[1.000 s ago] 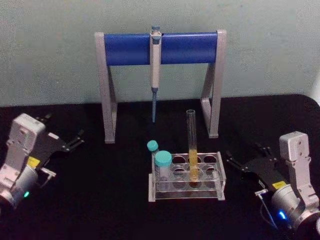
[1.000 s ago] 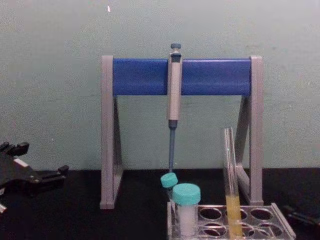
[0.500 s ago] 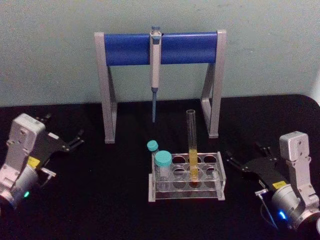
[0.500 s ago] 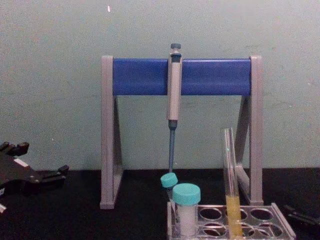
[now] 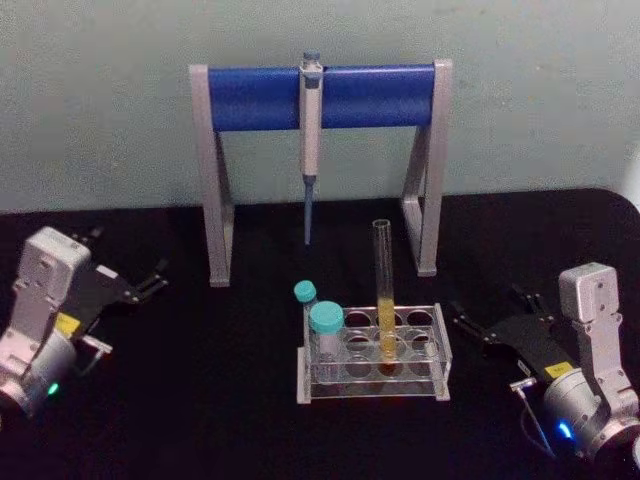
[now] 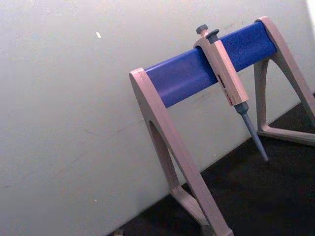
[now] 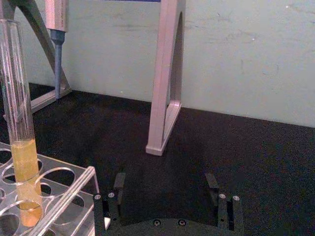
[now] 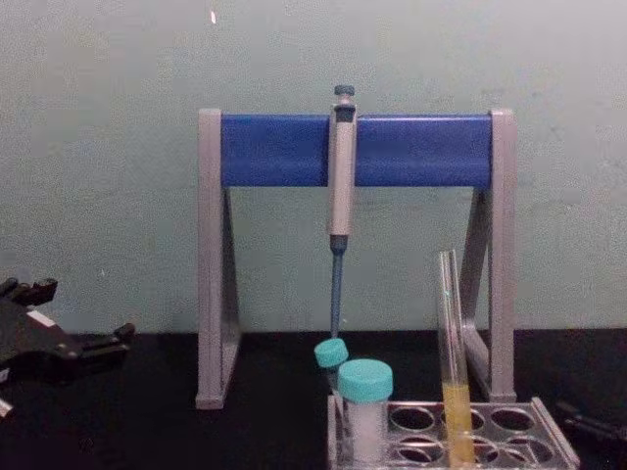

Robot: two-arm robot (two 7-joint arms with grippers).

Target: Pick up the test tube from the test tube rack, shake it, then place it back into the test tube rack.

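Note:
The test tube [image 5: 384,290] stands upright in the test tube rack [image 5: 372,386] at the table's middle, with yellow-orange liquid in its lower part. It shows from the side in the chest view [image 8: 451,333], in the rack [image 8: 551,443]. My right gripper [image 5: 488,305] rests open on the table just right of the rack, apart from it. In the right wrist view its fingers [image 7: 165,184] are spread with nothing between them, and the tube [image 7: 19,123] and rack [image 7: 64,191] lie ahead to one side. My left gripper [image 5: 128,255] sits open at the far left, also seen in the chest view [image 8: 78,311].
A tall grey-legged stand with a blue crossbar [image 5: 320,97] stands behind the rack, with a pipette [image 5: 311,140] hanging from it. Two teal-capped vials [image 5: 325,325] occupy the rack's left holes. Black tabletop lies on both sides of the rack, and a pale wall stands behind.

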